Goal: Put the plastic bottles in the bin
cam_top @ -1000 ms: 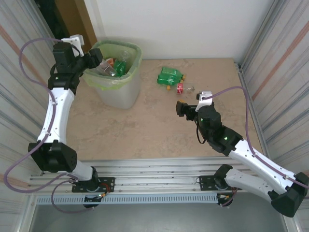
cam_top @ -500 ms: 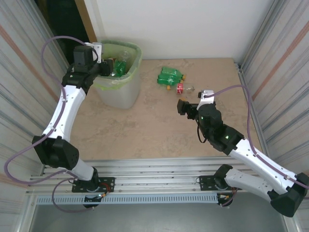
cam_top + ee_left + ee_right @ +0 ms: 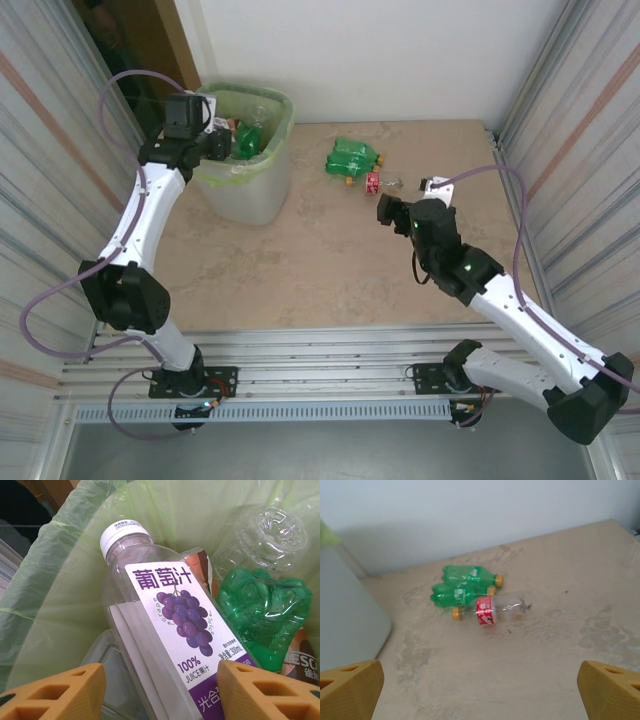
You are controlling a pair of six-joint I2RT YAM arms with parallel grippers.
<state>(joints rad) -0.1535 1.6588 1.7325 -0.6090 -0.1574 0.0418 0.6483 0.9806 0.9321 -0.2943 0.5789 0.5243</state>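
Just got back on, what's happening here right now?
The left hand hangs over the bin, with a grape juice bottle lying between its fingers. Whether it grips the bottle I cannot tell. Other bottles lie in the bin. The right hand is open and points at three bottles on the table: two green ones and a clear one with a red label.

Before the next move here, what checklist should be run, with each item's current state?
1. Left pincer over the bin: ok.
2. Grape juice bottle free of that pincer's grip: cannot tell.
3. Right pincer open: ok.
4. Two green bottles and red-label bottle lying on the table ahead of it: ok.
5. Bin upright, liner folded over its rim: ok.
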